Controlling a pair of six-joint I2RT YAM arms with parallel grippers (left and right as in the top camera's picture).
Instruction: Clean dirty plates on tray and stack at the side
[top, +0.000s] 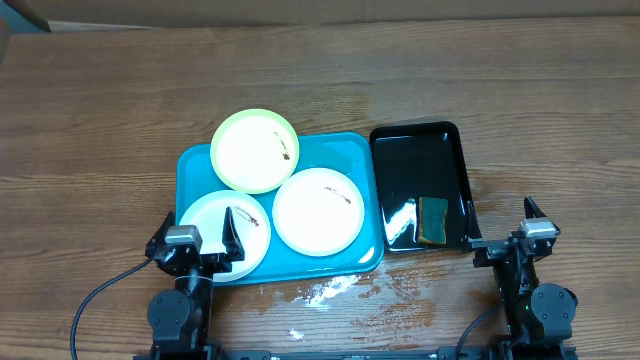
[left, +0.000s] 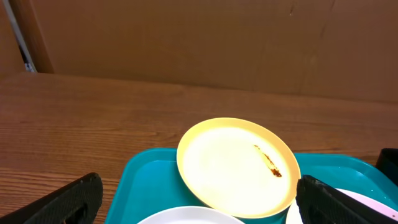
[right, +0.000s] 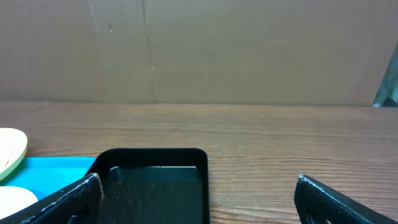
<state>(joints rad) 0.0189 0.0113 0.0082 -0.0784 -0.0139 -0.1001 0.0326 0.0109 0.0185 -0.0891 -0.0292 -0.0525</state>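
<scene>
Left pincer (top: 197, 225): spread wide, gripping nothing; hangs over the near white plate (top: 250, 252).
Right pincer (top: 503, 225): spread wide, gripping nothing; sits just right of the black tray (top: 415, 128), above bare bench (top: 100, 120).
Turquoise tray (top: 345, 150): carries three plates. Yellow-green plate (top: 255, 150) overlapping the far rim, second white plate (top: 318, 212) at centre right, near white plate at the front left corner. Thin brown smear on each.
Black tray: just beside the turquoise tray's right edge; contains a green-and-yellow sponge (top: 433, 220) at the near end.

plates (top: 318, 210) on large tray (top: 340, 150) | small tray (top: 415, 160) just right | sponge (top: 434, 220) in it
</scene>
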